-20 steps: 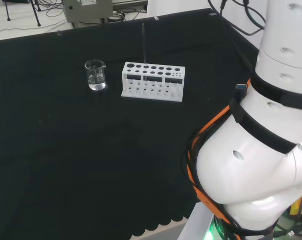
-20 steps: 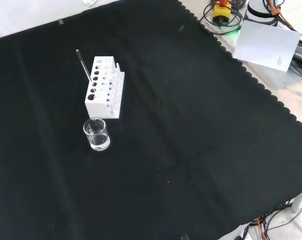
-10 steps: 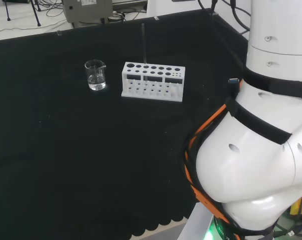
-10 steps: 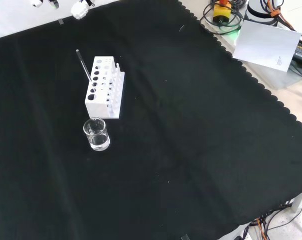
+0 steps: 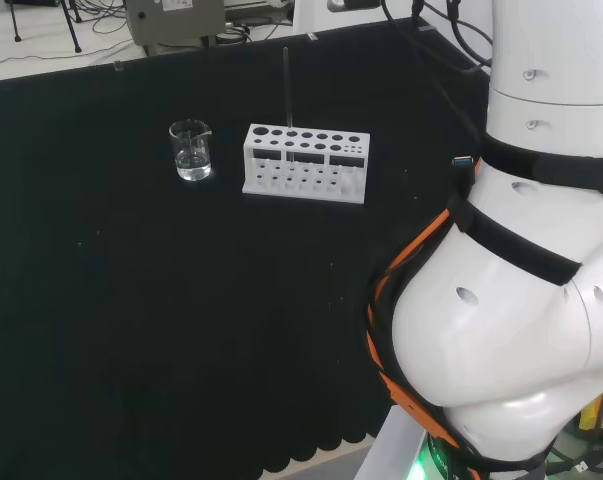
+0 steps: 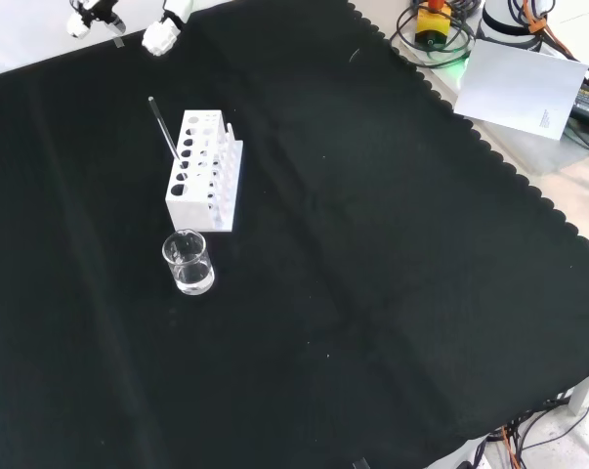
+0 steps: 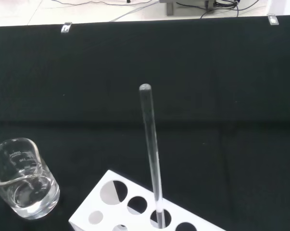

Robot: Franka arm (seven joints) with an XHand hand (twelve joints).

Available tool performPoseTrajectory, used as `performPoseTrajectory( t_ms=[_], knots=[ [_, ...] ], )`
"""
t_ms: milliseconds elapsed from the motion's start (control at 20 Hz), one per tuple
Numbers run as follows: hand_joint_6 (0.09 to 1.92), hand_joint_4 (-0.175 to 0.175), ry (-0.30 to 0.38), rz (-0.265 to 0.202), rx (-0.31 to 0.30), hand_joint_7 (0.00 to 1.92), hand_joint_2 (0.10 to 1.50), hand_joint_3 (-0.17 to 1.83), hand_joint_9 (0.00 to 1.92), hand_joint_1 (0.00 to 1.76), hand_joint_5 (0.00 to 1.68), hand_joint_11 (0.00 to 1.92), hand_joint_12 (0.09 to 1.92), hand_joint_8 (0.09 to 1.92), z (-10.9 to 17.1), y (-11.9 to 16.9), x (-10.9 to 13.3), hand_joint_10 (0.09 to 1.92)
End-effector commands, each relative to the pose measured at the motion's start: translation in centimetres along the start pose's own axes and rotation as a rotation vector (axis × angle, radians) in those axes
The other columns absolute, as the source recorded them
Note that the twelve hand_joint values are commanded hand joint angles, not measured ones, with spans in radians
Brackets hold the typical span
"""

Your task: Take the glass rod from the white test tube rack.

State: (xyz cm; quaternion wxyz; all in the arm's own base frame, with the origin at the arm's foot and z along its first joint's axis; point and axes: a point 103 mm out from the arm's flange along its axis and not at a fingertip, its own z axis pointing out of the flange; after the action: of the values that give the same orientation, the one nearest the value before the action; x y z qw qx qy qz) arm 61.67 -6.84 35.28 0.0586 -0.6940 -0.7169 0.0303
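A white test tube rack (image 5: 306,165) stands on the black cloth, and a thin glass rod (image 5: 287,100) rises upright from one of its holes. In the front view the rod (image 6: 163,127) leans out of the rack (image 6: 204,171) toward the top left. The hand (image 6: 164,34) enters at the top edge, above and beyond the rack; two white fingertips show, spread apart with nothing between them and clear of the rod. The wrist view looks down on the rod (image 7: 152,154), its rounded top free, standing in the rack (image 7: 135,207).
A small clear beaker (image 5: 191,150) with a little liquid stands just left of the rack in the head view, nearer the camera in the front view (image 6: 188,262) and close in the wrist view (image 7: 22,178). The arm's white links (image 5: 521,300) stand at the right.
The hand's fingertips have come into the front view from the top edge and moved lower toward the rack. The arm's upper links have swung left in the head view. Rack, rod and beaker have not moved.
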Motion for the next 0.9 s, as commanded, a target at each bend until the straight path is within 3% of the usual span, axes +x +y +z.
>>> performPoseTrajectory(
  t_ms=[50, 450, 750, 900],
  knots=[
    [0.09, -0.170, -0.003, -0.016, 0.016, 0.57, 0.92, 0.41, 0.81, 0.53, 0.31, 0.56, 1.35, 0.96, 0.9, 0.4, 0.5, 1.12],
    [0.16, -0.175, 0.008, -0.020, 0.032, 0.71, 0.93, 0.40, 0.87, 0.52, 0.51, 0.66, 1.32, 1.07, 2.3, 1.0, 0.3, 1.13],
    [0.69, -0.175, -0.008, -0.030, 0.034, 0.75, 0.95, 0.38, 0.93, 0.52, 0.41, 0.79, 1.30, 1.11, 3.5, 0.8, 0.4, 1.15],
    [0.84, -0.175, -0.007, -0.033, 0.041, 0.78, 0.95, 0.39, 0.97, 0.52, 0.39, 0.84, 1.30, 1.13, 4.0, 0.7, 0.5, 1.15]
  ],
)
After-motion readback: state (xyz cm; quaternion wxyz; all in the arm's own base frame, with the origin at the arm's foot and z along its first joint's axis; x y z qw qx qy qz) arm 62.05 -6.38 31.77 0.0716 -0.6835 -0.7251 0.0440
